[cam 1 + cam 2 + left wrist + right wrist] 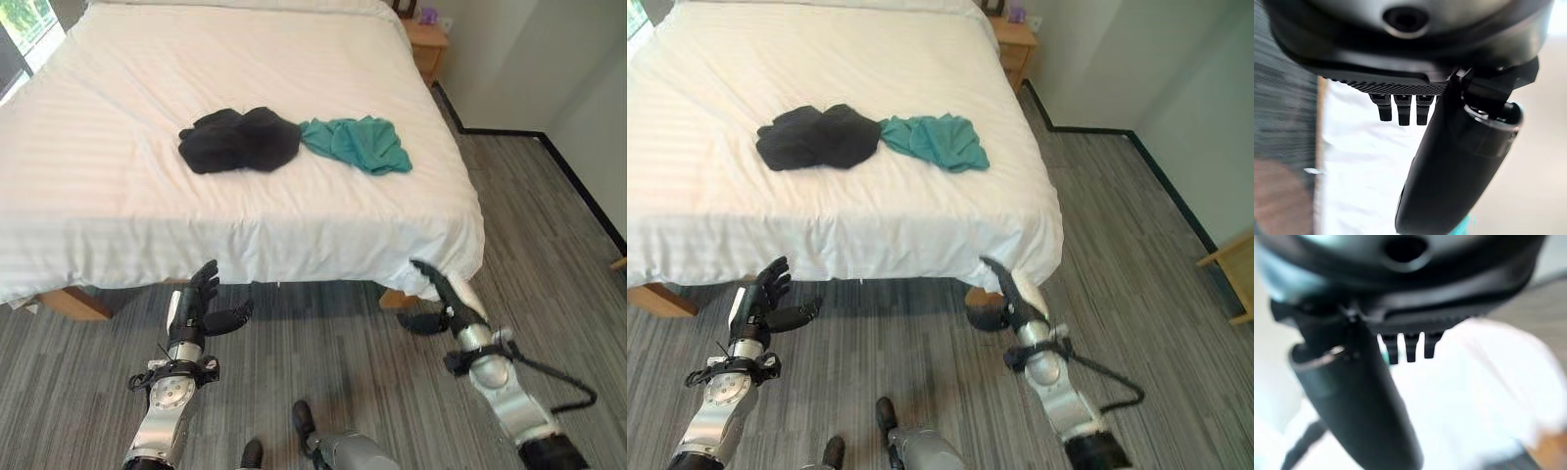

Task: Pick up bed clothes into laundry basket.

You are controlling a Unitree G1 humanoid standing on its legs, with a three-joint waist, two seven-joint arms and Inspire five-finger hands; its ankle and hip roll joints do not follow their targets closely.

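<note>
A wide bed with a white striped cotton cover (118,186) takes up most of the scene, and the task's things lie near its middle: a crumpled black garment (239,139) and, touching its side, a bunched teal cloth (358,143). No laundry basket is to be seen. Both hands hang low before the foot of the bed, over the grey striped carpet floor (549,225); the left hand (201,299) and the right hand (446,294) are released, fingers straight, holding nothing. To do the reach well, the robot likely must step close, since the overhanging cover stands between. A small wooden nightstand (427,41) sits far off.
</note>
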